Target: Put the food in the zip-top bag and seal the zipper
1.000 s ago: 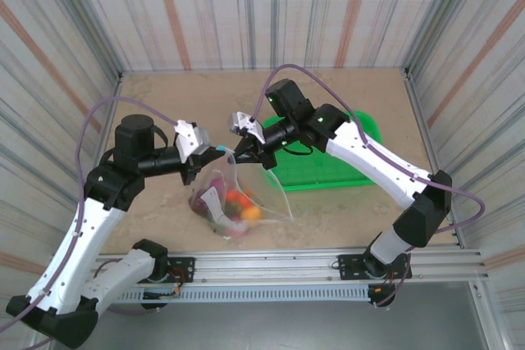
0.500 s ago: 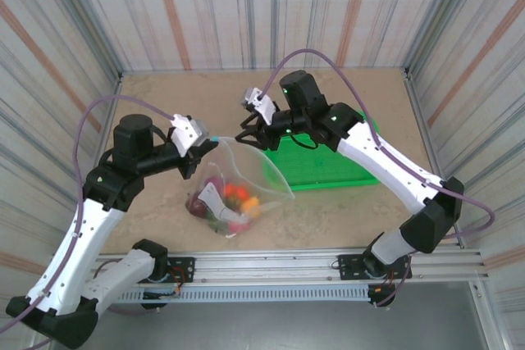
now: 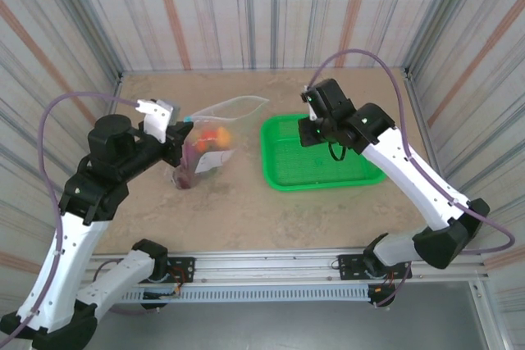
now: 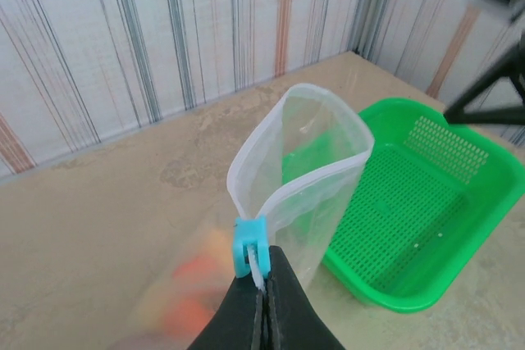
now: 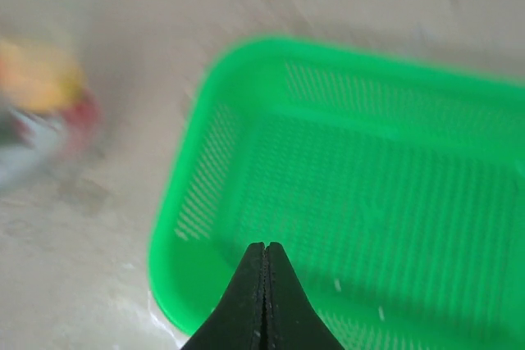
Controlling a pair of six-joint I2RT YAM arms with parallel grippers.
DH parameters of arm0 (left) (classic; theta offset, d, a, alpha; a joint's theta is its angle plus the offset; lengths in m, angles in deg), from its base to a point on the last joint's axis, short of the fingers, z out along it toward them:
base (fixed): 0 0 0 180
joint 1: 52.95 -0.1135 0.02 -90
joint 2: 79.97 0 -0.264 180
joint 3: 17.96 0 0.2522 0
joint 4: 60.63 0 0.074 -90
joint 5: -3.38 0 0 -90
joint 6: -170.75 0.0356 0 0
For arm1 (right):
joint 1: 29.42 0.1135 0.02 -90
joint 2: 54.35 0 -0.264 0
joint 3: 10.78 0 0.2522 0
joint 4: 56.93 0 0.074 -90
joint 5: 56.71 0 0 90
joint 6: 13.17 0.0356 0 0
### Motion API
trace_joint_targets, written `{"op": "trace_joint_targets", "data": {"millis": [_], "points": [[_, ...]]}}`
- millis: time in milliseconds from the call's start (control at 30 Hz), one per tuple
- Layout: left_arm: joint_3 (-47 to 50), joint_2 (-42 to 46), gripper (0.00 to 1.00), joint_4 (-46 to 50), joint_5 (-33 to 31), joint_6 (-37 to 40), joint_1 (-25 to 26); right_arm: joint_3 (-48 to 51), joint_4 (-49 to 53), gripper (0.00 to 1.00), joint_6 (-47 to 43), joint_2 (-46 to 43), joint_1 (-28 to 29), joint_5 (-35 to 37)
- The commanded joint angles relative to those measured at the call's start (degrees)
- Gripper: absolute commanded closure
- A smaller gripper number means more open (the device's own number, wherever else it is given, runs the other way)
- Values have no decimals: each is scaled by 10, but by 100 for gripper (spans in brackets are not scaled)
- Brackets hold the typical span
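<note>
Left jaws clamp the zipper (image 4: 320, 179) by its slider (image 4: 248, 243); right jaws shut, empty

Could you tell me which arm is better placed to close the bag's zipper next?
Probably right: the right gripper hangs empty over the basket; the left gripper pins the bag by its slider.

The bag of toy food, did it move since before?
Yes. The zip-top bag went left and farther back, away from the front rail.
</note>
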Motion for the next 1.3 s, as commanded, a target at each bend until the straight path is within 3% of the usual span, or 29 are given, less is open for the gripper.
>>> {"op": "trace_joint_targets", "data": {"millis": [0, 100, 200, 400, 567, 900, 1033, 1167, 1267], "points": [[17, 11, 100, -16, 26, -58, -5, 74, 128, 99, 112, -28, 7, -21], [34, 10, 100, -9, 39, -77, -3, 155, 123, 100, 147, -69, 53, -25], [47, 24, 100, 13, 1, -114, 5, 233, 115, 100, 195, -113, 66, -23], [75, 52, 100, 21, -15, -146, 49, 347, 56, 97, 250, -171, 21, -23], [88, 70, 100, 44, -40, -154, 83, 381, -46, 95, 222, -114, -40, -58], [86, 102, 100, 92, 5, -204, 85, 185, -152, 86, 167, 149, -120, -39], [71, 100, 100, 112, 24, -177, 86, 79, -159, 80, 149, 252, -125, -52], [36, 68, 100, 113, 55, -130, 85, 21, -163, 79, 121, 237, -132, -47], [16, 38, 100, 113, 93, -105, 85, 0, -183, 68, 58, 160, -117, -96]]}}
